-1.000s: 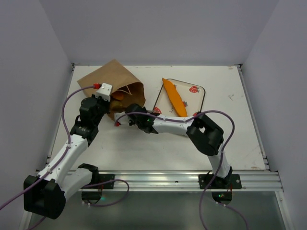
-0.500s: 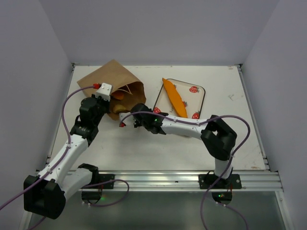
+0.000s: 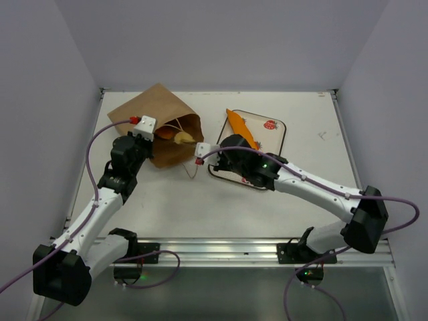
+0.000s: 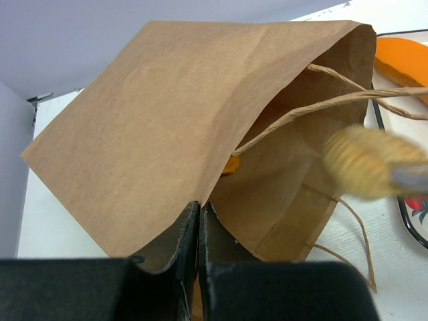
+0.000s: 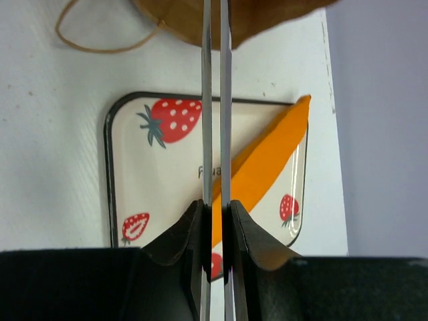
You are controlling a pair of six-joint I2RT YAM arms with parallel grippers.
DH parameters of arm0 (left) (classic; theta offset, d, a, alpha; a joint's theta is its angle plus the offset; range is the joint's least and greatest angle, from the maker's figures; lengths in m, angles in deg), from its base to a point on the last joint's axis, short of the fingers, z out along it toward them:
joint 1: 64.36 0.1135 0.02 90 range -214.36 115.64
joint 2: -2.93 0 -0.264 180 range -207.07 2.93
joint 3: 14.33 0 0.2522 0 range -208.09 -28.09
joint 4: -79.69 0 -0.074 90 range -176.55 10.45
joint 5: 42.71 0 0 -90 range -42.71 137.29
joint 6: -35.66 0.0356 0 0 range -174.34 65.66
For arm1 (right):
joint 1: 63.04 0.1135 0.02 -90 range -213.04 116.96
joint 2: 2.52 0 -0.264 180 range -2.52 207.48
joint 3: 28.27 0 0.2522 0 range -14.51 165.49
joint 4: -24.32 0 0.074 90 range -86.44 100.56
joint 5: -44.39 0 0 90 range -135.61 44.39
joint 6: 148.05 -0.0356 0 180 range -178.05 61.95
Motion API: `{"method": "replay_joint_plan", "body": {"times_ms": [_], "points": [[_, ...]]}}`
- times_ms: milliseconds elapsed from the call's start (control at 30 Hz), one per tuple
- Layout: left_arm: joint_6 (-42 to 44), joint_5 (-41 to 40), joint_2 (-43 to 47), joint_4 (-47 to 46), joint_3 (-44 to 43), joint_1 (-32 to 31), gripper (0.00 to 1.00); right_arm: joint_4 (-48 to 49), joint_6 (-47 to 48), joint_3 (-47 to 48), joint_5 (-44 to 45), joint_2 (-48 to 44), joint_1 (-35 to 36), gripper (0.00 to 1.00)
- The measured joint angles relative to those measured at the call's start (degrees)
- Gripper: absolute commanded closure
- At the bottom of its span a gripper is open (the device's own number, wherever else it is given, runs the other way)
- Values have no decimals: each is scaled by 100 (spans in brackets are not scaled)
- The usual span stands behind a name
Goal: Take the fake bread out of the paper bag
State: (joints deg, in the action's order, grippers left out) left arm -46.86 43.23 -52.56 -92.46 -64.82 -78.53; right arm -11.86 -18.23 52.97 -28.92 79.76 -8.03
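A pale ridged roll (image 4: 364, 170) of the fake bread hangs at the mouth of the paper bag (image 3: 150, 110), pinched in the closed right end effector (image 3: 190, 143). Another orange piece (image 4: 231, 164) lies deeper inside. The baguette (image 3: 242, 137) rests on the strawberry tray (image 3: 279, 130). The roll is close to the string handles (image 4: 321, 107), so a loop could snag it and drag the bag, or a shallow pinch could let it drop. The left end effector (image 4: 199, 214) is clamped on the bag's lower edge. A second earlier the roll showed partly inside the bag and the right arm was reaching in; now it draws back rightward.
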Motion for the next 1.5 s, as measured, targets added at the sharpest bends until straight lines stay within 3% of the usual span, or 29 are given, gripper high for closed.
{"method": "replay_joint_plan", "body": {"times_ms": [467, 700, 933, 1233, 1500], "points": [[-48, 50, -22, -2, 0, 0, 94, -1097, -334, -981, -474, -1519, -1751, 98], [-50, 98, -26, -2, 0, 0, 94, -1213, -546, -942, -968, -1370, -3633, 97], [-50, 168, -26, -2, 0, 0, 94, -1360, -846, -664, -1727, -385, -4905, 96], [-50, 221, 13, 0, 0, 0, 94, -1384, -1021, -79, -2074, 745, -5265, 89], [-48, 225, 79, 0, 0, 0, 94, -1364, -1130, 70, -2258, 861, -5265, 67]]}}
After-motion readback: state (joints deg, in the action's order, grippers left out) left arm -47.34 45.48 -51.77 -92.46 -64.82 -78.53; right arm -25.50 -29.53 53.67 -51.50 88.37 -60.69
